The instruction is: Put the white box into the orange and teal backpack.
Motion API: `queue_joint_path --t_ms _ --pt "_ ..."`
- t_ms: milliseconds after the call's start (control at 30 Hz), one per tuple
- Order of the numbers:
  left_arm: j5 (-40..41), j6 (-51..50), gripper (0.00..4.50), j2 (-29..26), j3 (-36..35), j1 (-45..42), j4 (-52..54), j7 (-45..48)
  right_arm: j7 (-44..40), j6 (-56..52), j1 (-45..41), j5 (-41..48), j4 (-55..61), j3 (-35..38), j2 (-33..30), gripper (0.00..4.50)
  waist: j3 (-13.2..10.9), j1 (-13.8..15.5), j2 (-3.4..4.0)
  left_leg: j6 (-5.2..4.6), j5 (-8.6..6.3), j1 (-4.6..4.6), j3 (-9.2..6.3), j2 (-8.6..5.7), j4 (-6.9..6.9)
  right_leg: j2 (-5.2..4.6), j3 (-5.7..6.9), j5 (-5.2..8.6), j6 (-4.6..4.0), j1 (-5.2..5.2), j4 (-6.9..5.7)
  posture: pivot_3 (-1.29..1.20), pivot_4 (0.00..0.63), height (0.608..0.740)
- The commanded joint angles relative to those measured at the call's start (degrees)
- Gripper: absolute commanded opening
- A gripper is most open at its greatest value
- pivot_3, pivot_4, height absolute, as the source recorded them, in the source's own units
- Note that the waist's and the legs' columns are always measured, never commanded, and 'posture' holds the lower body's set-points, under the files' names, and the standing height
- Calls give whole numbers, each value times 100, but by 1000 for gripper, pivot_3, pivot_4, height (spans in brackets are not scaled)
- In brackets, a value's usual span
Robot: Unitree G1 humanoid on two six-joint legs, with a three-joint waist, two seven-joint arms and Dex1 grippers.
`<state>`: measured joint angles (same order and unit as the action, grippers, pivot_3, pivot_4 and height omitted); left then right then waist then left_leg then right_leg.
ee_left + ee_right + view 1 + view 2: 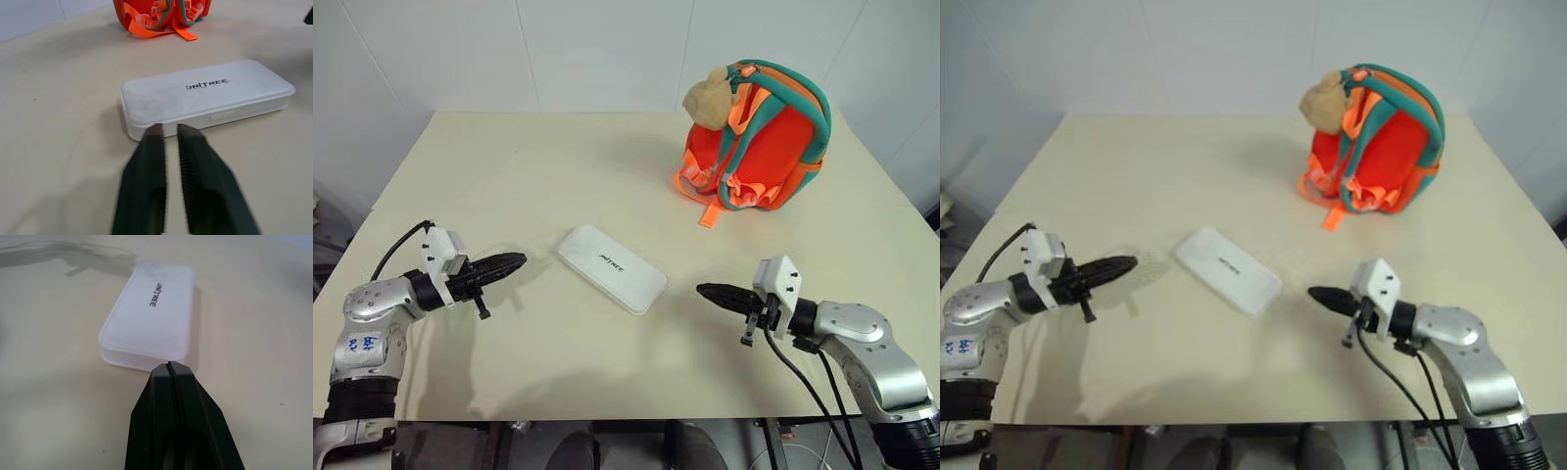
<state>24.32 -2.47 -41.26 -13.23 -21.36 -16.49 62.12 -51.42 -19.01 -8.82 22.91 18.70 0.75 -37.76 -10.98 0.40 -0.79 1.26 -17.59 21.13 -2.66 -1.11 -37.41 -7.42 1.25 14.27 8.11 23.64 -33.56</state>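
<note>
The white box lies flat near the middle of the table, with dark lettering on its lid. The orange and teal backpack stands upright at the far right, a tan plush toy at its top. My left gripper hovers just left of the box, pointing at its near end, fingers together and empty. Just right of the box is my right gripper, shut and empty, pointing at the other end. Neither gripper touches the box.
The cream table is bordered by white walls behind. Loose orange straps trail from the backpack toward the box. Black cables hang from both wrists near the table's front edge.
</note>
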Motion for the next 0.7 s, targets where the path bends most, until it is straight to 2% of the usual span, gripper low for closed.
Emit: queue_joint_path --t_ms 33,167,367,533,700 --pt "-268 146 0 17 155 -537 -614 -37 186 -652 -38 99 456 -312 23 120 1 -3 -1 0 0 1 0 0 -1 1 0 0 0 0 -1 0 150 740" --pt "-654 380 0 136 387 -1258 -1573 -171 300 -1130 -281 45 342 -764 207 120 4 -16 -7 0 0 4 1 -2 -4 1 0 -2 2 1 -22 0 150 740" --pt "-1137 808 0 618 509 -2493 -3462 -831 444 -842 -726 -708 -558 -1473 582 120 11 -37 -20 -1 0 8 2 -4 -6 3 2 -3 5 3 -24 0 150 740" --pt "-1414 1234 0 1001 698 -2845 -4083 -805 420 -651 -875 -861 -759 -1621 794 120 13 -50 -25 0 1 9 10 -4 -6 3 2 -3 7 5 -19 0 150 740" --pt "-1500 1377 0 1141 740 -2943 -4392 -679 436 -624 -901 -927 -790 -1586 892 120 13 -60 -27 0 1 11 11 -3 -5 3 2 -3 7 8 -20 0 150 740"
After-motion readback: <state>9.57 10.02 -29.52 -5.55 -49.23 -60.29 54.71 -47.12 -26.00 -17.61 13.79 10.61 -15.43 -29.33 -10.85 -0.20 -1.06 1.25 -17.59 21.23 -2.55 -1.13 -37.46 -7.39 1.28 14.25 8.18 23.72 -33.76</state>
